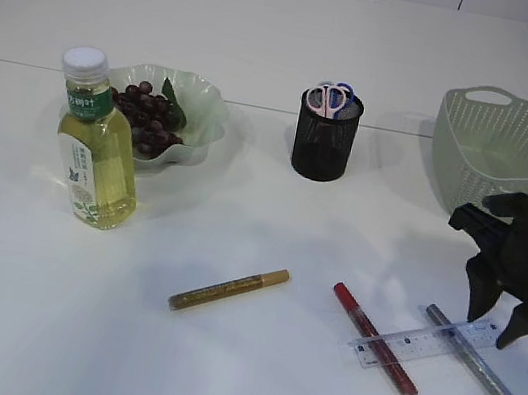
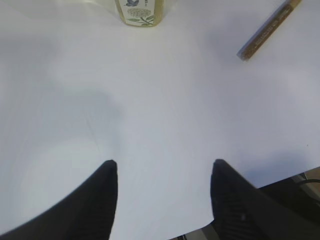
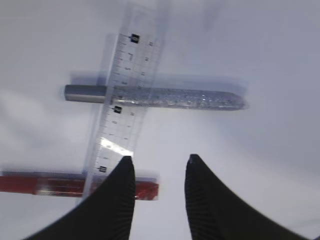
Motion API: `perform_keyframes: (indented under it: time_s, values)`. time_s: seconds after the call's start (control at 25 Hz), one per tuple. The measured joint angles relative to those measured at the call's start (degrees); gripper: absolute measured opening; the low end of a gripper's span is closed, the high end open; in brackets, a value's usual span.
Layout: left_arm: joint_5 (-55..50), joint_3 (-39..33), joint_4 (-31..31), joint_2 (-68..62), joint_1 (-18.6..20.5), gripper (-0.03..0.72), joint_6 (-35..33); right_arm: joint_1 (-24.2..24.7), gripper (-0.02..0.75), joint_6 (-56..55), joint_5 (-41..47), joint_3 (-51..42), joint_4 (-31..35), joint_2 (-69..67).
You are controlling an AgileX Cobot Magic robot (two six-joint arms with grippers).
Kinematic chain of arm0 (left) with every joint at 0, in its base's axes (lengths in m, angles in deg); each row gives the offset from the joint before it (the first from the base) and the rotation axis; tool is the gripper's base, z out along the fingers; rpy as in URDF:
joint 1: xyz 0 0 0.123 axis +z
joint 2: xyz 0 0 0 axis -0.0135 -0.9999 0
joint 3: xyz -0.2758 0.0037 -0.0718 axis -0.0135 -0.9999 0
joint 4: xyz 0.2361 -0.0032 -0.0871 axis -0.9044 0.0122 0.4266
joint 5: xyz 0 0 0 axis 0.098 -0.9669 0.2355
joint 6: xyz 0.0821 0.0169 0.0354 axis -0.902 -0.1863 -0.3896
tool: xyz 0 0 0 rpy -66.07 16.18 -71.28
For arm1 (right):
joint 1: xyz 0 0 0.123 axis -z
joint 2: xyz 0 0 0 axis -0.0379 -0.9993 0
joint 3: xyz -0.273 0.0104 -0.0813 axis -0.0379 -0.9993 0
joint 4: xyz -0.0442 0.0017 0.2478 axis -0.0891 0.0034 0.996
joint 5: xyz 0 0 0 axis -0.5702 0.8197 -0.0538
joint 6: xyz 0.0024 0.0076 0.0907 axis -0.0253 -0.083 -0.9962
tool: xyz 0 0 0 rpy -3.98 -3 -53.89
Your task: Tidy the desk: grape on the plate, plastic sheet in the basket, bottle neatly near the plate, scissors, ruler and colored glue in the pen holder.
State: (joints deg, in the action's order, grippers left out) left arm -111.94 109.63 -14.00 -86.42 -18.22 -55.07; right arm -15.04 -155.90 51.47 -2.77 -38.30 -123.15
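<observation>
Your right gripper [image 1: 496, 315] hangs at the right edge of the table [image 1: 214, 372], jaws spread and pinching nothing. Its fingertips [image 3: 125, 172] show over the right end of the clear ruler [image 1: 422, 342]; contact cannot be confirmed.

The ruler lies across two glue pens: the red glue pen [image 1: 372, 353] under its left end and the silver glitter glue pen [image 1: 476, 362] under its right end. In the right wrist view you see the ruler [image 3: 122, 102] overlapping both the silver pen [image 3: 160, 97] and the red one [image 3: 65, 184].

The gold glue pen [image 1: 228, 289] lies alone near the table's middle.

Your left gripper [image 2: 162, 172] hovers over bare table with jaws spread wide and empty; it does not appear in the exterior view.

The scissors [image 1: 330, 98] stand in the black mesh pen holder [image 1: 323, 145]. The grape [image 1: 144, 117] sits on the pale green plate [image 1: 208, 107], and the bottle [image 1: 97, 141] stands upright, touching or just in front of the plate's left side. The green basket [image 1: 491, 144] is at the far right.
</observation>
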Motion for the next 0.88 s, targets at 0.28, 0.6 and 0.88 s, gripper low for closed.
perform_keyframes:
  time_s: [0.28, 0.6, 0.88]
  values:
    - [0.0, 0.0, 0.0, 0.0, 0.0, 0.435, 0.0, 0.0, 0.290, -0.1, -7.0, -0.2, 3.9, -0.5]
    - [0.0, 0.0, 0.0, 0.0, 0.0, 0.435, 0.0, 0.0, 0.315, -0.1, -9.3, -0.3, 6.1, -3.2]
    - [0.0, 0.0, 0.0, 0.0, 0.0, 0.435, 0.0, 0.0, 0.318, 0.8, -9.3, -0.3, 7.7, -5.7]
